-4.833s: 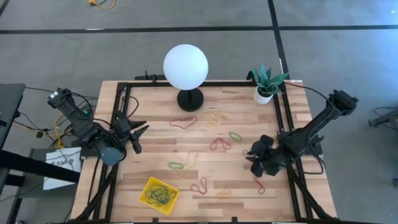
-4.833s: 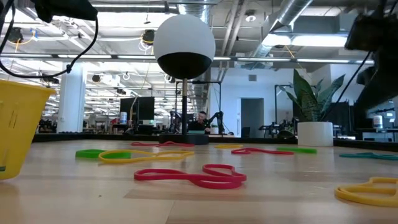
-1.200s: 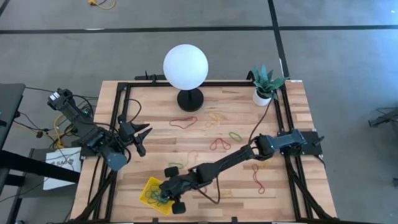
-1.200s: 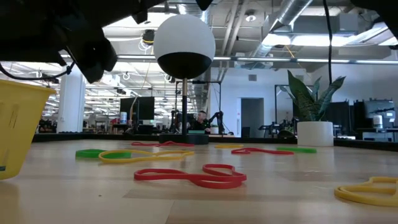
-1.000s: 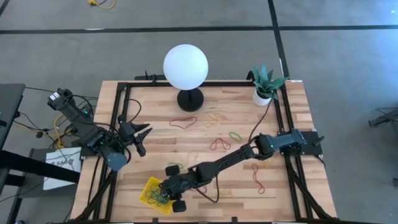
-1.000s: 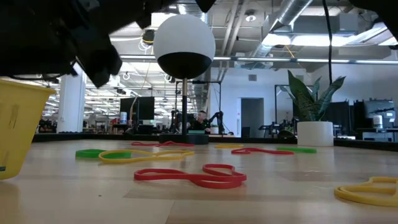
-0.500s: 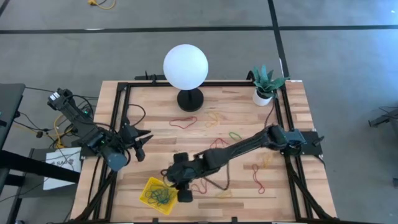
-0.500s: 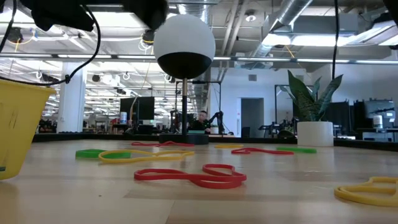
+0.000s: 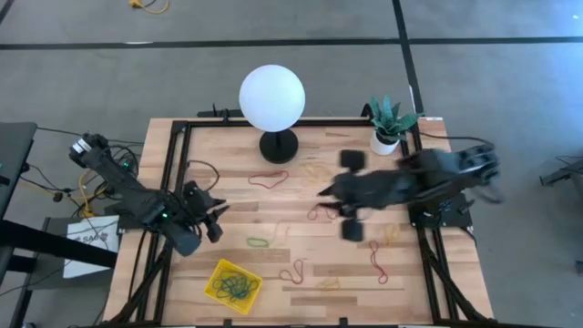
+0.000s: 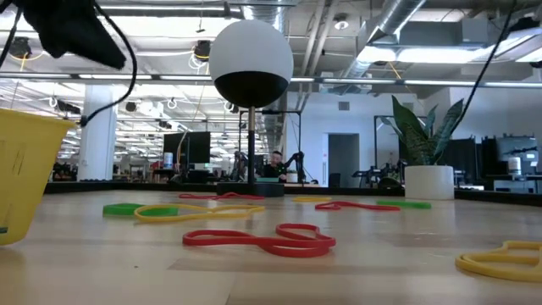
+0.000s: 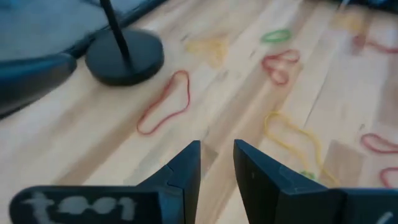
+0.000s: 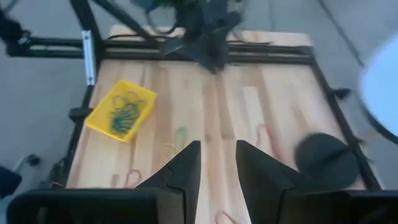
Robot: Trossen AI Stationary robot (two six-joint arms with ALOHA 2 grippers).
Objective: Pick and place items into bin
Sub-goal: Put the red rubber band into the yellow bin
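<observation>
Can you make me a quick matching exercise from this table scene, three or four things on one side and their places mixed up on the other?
Things:
1. yellow bin
2. white plant pot
3. globe lamp
4. green band

Places:
A. far right corner of the table
B. far edge, near the middle
C. near edge, left of centre
D. on the wood just beyond the bin

Pairs: 1-C, 2-A, 3-B, 4-D

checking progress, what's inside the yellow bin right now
The yellow bin holds a tangled clump of bands, mostly green and dark. How many there are, and what lies under the clump, cannot be made out.
</observation>
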